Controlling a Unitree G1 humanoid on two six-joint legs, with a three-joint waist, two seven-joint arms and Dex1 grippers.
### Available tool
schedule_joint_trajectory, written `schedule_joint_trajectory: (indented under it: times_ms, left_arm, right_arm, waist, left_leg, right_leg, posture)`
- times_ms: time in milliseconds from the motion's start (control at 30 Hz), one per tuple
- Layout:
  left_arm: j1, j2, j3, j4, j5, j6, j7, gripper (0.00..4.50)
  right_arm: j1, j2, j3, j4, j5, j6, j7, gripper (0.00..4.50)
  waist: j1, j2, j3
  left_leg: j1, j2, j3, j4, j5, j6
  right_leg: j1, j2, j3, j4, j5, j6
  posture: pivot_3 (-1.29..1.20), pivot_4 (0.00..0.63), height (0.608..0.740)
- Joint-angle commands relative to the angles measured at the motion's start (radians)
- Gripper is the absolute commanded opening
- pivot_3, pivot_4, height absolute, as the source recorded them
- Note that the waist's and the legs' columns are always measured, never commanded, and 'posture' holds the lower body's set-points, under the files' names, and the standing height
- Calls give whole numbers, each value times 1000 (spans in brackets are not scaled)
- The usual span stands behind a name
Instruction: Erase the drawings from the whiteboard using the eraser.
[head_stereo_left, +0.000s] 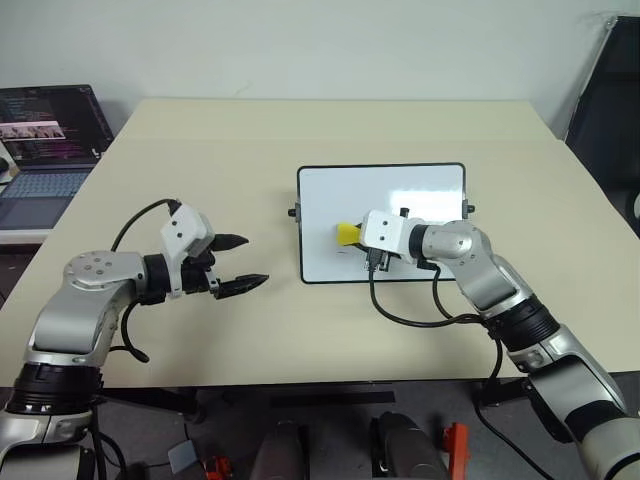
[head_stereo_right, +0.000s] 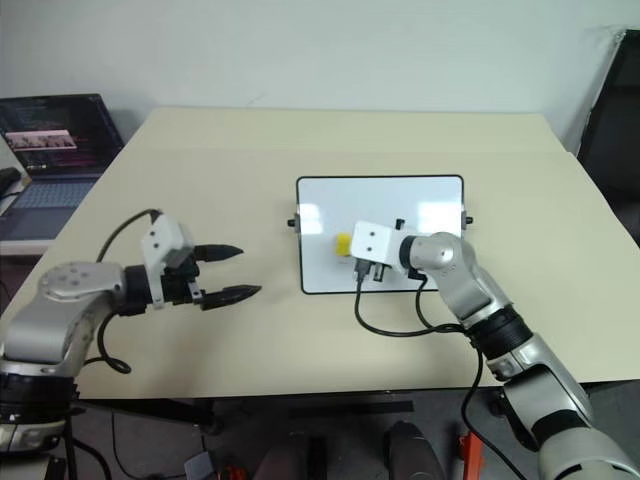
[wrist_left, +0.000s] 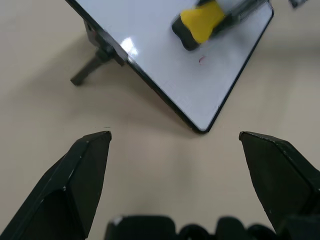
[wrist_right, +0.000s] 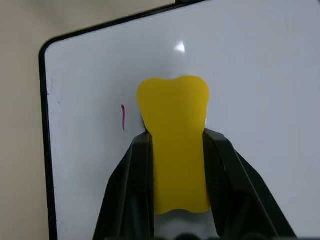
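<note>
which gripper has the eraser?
The right gripper, over the whiteboard: its fingers pinch the yellow eraser. The left gripper hangs open over the table, holding nothing.

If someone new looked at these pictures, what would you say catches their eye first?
The bright yellow eraser stands out most, clamped between the right gripper's black fingers over the left part of the whiteboard at the table's middle. Beside it one short reddish stroke marks the white surface. The left gripper hangs open above bare table, left of the board.
</note>
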Motion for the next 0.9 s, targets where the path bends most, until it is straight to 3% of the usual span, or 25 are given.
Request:
schedule_joint_trajectory:
  times_ms: [33,267,700,767,900]
  left_arm:
    - [1,-6,19,-23,-9,-9,3,4500]
    - [-16,-9,21,-40,-18,6,10,4500]
    - [-89,-26,-1,-32,-31,17,-10,4500]
    - [-108,-34,-13,-37,-35,19,-24,4500]
    - [-177,-99,-36,-76,-91,49,-36,4500]
  right_arm:
    - [33,-13,50,67,-79,-37,-10,1011]
    - [116,-15,75,-18,-84,-16,65,1006]
    - [-39,-20,-71,85,-88,11,-91,1002]
    - [-36,-6,-172,-4,39,68,-39,1001]
    - [-32,-32,-461,-285,450,361,125,997]
  waist:
    - [-3,-1,0]
    - [-5,-3,-2]
    - [-1,-3,-2]
    - [3,-3,-2]
    - [12,-2,0]
  left_leg:
    - [0,0,0,0,0,0]
    - [6,0,-1,1,0,0]
    - [6,0,-1,2,3,0]
    - [6,0,-1,1,3,0]
    - [-2,0,-2,1,3,0]
  right_leg:
    - [0,0,0,0,0,0]
    - [6,1,0,1,-3,5]
    - [6,1,0,2,1,4]
    - [6,1,0,1,1,4]
    - [0,1,-1,0,4,0]
  posture:
    - [0,150,740]
    - [0,150,740]
    - [0,150,740]
    - [0,150,740]
    - [0,150,740]
